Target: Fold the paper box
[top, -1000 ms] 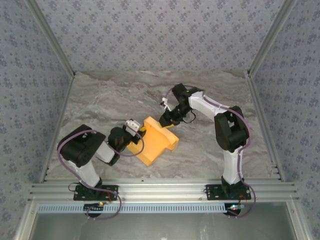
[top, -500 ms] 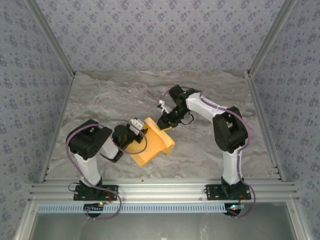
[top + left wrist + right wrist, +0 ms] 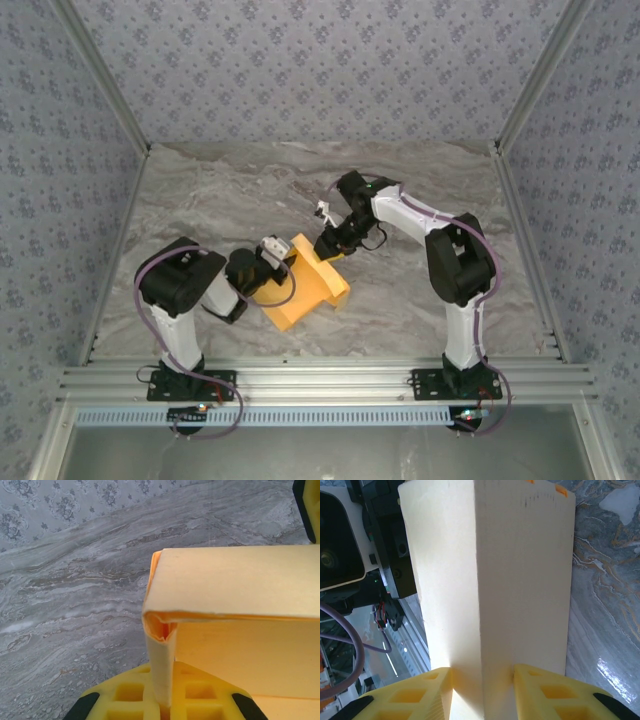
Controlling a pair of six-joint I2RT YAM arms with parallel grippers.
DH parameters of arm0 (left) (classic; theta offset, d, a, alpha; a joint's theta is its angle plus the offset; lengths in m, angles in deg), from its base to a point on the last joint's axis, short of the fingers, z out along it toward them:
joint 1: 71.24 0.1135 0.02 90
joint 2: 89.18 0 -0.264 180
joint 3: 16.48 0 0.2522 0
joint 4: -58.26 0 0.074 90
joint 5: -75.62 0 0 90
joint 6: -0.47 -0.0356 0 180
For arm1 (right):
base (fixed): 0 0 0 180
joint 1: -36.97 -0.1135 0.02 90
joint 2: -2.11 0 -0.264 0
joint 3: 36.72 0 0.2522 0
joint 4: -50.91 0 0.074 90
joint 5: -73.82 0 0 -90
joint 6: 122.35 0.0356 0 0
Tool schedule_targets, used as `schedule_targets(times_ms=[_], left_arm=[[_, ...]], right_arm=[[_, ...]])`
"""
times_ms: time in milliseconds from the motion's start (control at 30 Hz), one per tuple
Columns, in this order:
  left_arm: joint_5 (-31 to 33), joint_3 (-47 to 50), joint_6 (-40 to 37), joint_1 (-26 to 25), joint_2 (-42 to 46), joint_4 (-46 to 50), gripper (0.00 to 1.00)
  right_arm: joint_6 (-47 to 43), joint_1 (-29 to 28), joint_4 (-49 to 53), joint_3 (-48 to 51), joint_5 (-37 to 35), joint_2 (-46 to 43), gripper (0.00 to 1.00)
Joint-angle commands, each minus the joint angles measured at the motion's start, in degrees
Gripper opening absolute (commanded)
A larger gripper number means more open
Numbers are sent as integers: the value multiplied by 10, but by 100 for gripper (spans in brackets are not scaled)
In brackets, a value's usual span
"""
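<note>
The paper box (image 3: 305, 283) sits a bit below the middle of the overhead frame, on the marbled grey counter (image 3: 220, 190), orange-yellow and partly folded up, with one panel standing.

The left tool (image 3: 284, 266) comes in from the left and meets the box at its upper-left edge. On the left wrist camera the left tool (image 3: 162, 706) is at the bottom centre, clenched tight on a thin upright wall of the paper box (image 3: 240, 585). That wall bends over at a crumpled corner into a wide panel running off to the right of the frame.

The right tool (image 3: 328, 250) reaches in from the upper right to the box's top corner. On the right wrist camera the right tool (image 3: 482, 692) has its yellow pads (image 3: 547, 692) open on either side of a folded ridge of the paper box (image 3: 520, 570). The box runs up through the middle of that frame.
</note>
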Motion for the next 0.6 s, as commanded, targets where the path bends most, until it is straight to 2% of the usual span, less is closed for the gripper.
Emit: schedule_targets(times_ms=[0, 333, 567], left_arm=[[-38, -10, -12, -11, -19, -4, 2], [-23, 8, 4, -30, -31, -6, 0], [-22, 4, 7, -31, -43, -7, 0]], right_arm=[[28, -8, -19, 4, -23, 2, 39], [81, -2, -61, -17, -33, -17, 43], [113, 5, -76, -51, -50, 5, 46]])
